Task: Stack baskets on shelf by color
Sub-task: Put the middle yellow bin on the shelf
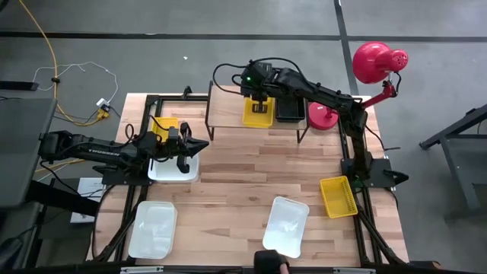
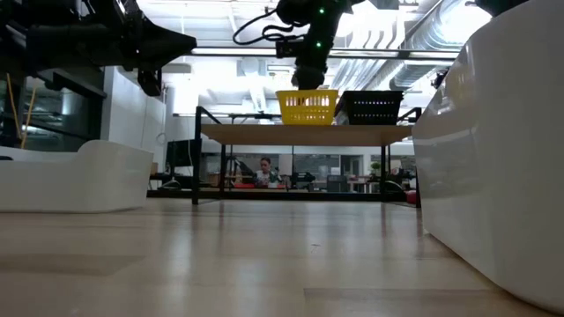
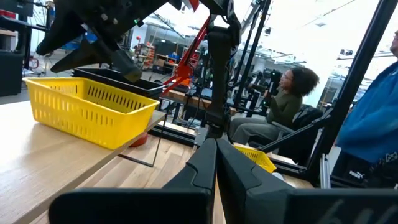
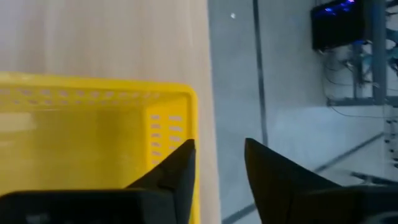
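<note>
Left gripper (image 1: 189,147) hung with fingers pressed together above a white shallow plastic basket (image 1: 173,168) at the table's left side, holding nothing; a second white basket (image 1: 153,228) lay at the near left corner, a third (image 1: 287,226) near the front centre; a yellow slotted plastic basket (image 1: 165,126) sat just behind the left arm. On the low wooden shelf with black metal legs (image 1: 228,114) a yellow basket (image 1: 257,111) stood beside a black basket (image 1: 290,109); right gripper (image 4: 217,163) hovered at that yellow basket's end wall, fingers spread, one either side of the rim, not pinching; this read as the placing step, release made. Another yellow basket (image 1: 338,195) waited at the table's right edge; the next move likely called for lifting clear and fetching it. Light planked wooden table (image 1: 243,183); red desk lamp (image 1: 370,65) behind; grey floor, a seated person (image 3: 287,99) beyond.
</note>
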Motion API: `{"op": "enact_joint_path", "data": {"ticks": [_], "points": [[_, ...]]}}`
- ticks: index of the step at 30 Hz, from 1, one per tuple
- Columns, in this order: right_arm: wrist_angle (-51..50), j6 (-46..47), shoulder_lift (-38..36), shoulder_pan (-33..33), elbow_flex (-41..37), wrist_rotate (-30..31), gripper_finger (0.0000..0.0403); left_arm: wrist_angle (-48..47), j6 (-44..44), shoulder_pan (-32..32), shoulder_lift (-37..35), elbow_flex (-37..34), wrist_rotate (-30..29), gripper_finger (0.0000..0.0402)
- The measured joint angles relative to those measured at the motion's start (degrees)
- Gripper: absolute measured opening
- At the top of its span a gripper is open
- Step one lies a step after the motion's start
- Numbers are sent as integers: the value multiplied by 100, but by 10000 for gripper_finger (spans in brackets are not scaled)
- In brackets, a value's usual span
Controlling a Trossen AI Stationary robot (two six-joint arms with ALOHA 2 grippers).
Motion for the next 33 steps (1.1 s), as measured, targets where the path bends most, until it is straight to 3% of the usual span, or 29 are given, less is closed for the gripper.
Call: {"op": "enact_joint_path", "data": {"ticks": [4,10,14,17,19,24,28,33], "points": [[-6,-2,-29,28,-2,238,147,0,16,0,0,0,-2,0],[-368,18,-554,269,-2,468,138,0,257,2,-2,0,-8,0],[-880,460,-1001,554,0,-324,101,2,287,7,-2,0,-111,0],[-1373,944,-1212,824,4,-1380,43,2,304,7,-1,0,-201,0],[-1608,1029,-1222,1100,-75,-1731,12,2,302,7,-2,0,-197,0],[-1314,1034,-1206,1753,-914,-2067,7,3,302,7,0,0,-197,0],[-955,969,-1188,1906,-1721,-1611,5,4,302,7,-2,0,-196,0],[-448,1141,-1189,1715,-2190,-1044,2,4,302,7,-1,-1,-197,0]]}}
